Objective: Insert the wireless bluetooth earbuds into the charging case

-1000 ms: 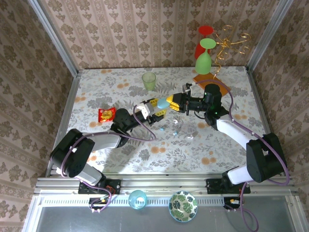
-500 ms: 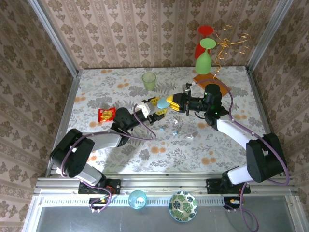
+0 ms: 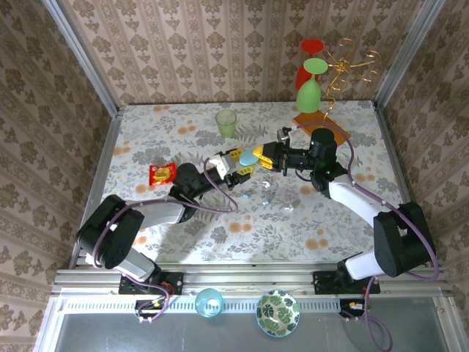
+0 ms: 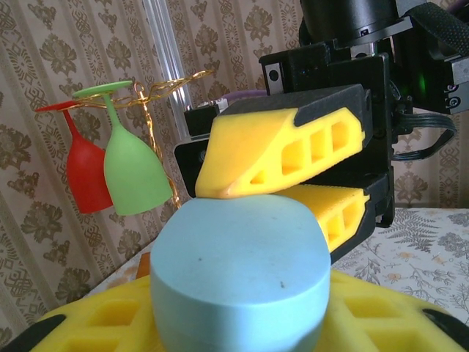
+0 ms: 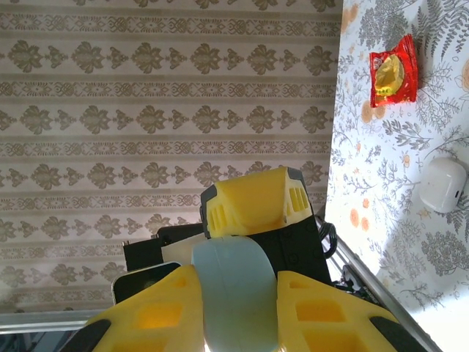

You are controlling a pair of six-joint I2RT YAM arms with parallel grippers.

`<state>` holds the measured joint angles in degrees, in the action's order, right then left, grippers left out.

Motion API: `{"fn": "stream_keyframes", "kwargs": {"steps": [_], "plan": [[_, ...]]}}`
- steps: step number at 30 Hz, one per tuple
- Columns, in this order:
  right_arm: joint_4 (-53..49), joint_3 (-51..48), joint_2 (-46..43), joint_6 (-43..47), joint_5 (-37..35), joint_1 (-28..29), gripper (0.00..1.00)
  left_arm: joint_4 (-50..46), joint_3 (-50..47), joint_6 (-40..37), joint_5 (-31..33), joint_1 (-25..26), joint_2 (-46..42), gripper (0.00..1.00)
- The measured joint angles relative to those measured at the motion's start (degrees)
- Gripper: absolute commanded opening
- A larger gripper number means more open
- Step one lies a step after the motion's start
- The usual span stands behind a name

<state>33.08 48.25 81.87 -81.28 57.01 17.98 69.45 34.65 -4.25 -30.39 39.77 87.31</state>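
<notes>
Top external has both arms meeting mid-table on the pale-blue charging case (image 3: 248, 157): the right gripper (image 3: 261, 153) is clamped narrow on one edge, and the left gripper (image 3: 237, 162) is still part open at the opposite side. The earbuds (image 3: 265, 195) lie loose on the tabletop (image 3: 183, 132) just beside it, none inserted. My worry is the two grips fighting each other, twisting the case until it pops free and drops onto the buds

Mid-table blocked: left gripper (image 3: 239, 163) and right gripper (image 3: 258, 155) meet nose to nose, only the right clamped on the charging case (image 3: 248, 157). Earbuds (image 3: 267, 199) are scattered just nearer. Green cup (image 3: 226, 122) and hanging glasses (image 3: 311, 86) crowd the far side, snack packet (image 3: 161, 174) the left. Near table (image 3: 242, 246) strip open.
</notes>
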Motion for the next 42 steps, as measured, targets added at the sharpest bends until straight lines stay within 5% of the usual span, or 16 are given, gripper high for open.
{"fn": "stream_keyframes", "kwargs": {"steps": [8, 15, 19, 21, 28, 36, 42], "plan": [[-0.04, -0.02, 0.00, 0.00, 0.00, 0.00, 0.06, 0.04, 0.15, 0.20, -0.02, 0.20, 0.09, 0.50], [-0.04, -0.48, 0.02, -0.15, 0.26, 0.26, 0.06, 0.42, 0.52, 0.39, -0.02, 0.74, 0.11, 0.36], [0.00, -0.48, 0.02, -0.42, 0.28, 0.28, 0.06, 0.46, 0.52, 0.39, 0.02, 0.76, 0.13, 0.54], [0.20, -0.48, 0.02, -1.07, 0.22, 0.28, 0.06, 0.50, 0.52, 0.20, -0.07, 0.83, 0.13, 0.54], [1.70, -0.83, 0.02, -3.15, 0.44, 0.28, 0.06, 1.01, 0.52, -0.13, 0.20, 1.07, 0.13, 0.46], [4.76, -1.44, 0.07, -5.60, 0.42, 0.28, 0.05, 1.57, 0.52, -0.09, 0.17, 1.07, 0.13, 0.52], [5.81, -1.51, 0.13, -6.14, 0.48, 0.28, 0.06, 1.84, 0.52, -0.09, 0.57, 1.01, 0.13, 0.44]]}}
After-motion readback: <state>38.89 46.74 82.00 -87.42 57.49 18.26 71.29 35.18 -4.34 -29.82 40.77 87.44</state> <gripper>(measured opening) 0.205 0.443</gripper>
